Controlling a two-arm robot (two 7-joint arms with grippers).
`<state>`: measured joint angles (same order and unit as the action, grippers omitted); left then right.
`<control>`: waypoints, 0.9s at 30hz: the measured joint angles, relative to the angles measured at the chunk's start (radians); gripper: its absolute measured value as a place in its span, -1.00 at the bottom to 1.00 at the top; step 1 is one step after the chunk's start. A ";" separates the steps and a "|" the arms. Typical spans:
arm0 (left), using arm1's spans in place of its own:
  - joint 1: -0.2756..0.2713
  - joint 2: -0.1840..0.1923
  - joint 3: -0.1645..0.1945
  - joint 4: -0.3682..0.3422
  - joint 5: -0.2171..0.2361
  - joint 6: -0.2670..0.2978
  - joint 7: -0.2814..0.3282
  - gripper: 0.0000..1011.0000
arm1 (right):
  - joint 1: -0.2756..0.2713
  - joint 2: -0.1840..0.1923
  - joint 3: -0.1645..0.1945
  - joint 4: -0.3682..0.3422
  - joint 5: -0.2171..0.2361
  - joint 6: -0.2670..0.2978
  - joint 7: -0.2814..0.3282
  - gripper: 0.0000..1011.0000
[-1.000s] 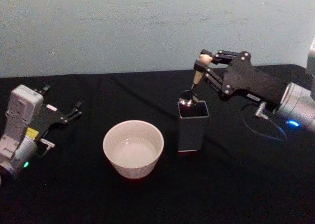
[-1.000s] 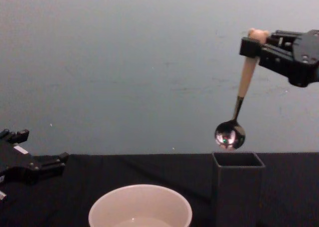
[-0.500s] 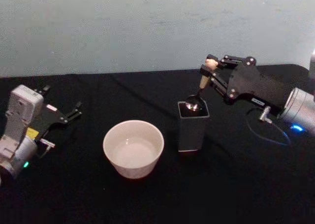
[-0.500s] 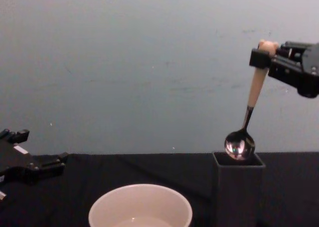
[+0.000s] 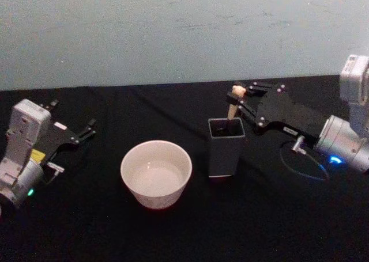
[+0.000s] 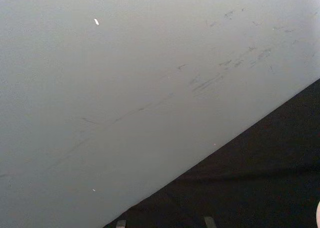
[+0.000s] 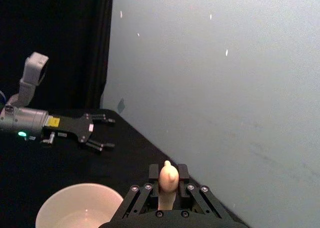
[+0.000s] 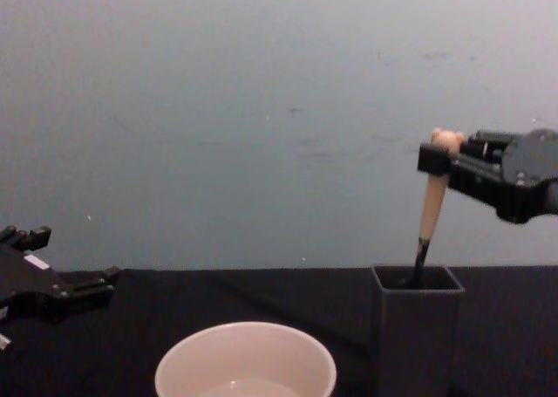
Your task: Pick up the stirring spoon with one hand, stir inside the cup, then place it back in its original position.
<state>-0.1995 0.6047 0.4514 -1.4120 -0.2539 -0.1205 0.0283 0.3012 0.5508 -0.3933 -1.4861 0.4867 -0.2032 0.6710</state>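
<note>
The right claw (image 8: 440,160) grips the spoon (image 8: 431,207) upright in the holder (image 8: 417,327); release should probably wait until the hidden bowl rests down.

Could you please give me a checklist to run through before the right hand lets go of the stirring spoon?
1. Stirring spoon bowl down inside the dark square holder: ok, only handle and neck show above the rim.
2. Right hand shut on the handle just under the bear head: ok.
3. Spoon resting on the holder's bottom: cannot tell.
4. Holder upright on the black table: ok.
5. Cup apart from the holder: ok.
6. Left hand open, idle at the table's left side: ok.
</note>
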 joint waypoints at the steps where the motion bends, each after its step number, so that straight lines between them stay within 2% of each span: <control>1: 0.000 0.000 0.000 0.000 0.000 0.000 0.000 0.98 | 0.000 0.000 0.000 0.000 0.000 0.000 0.000 -0.57; 11: 0.000 0.000 0.000 0.000 0.000 0.000 0.000 0.98 | 0.010 -0.031 -0.027 0.063 -0.007 0.034 -0.009 -0.57; 27: 0.000 0.000 0.000 0.000 0.000 0.000 0.000 0.98 | 0.012 -0.047 -0.050 0.110 -0.030 0.066 -0.026 -0.57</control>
<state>-0.1995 0.6047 0.4514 -1.4119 -0.2539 -0.1205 0.0283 0.3130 0.5037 -0.4438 -1.3762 0.4562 -0.1377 0.6449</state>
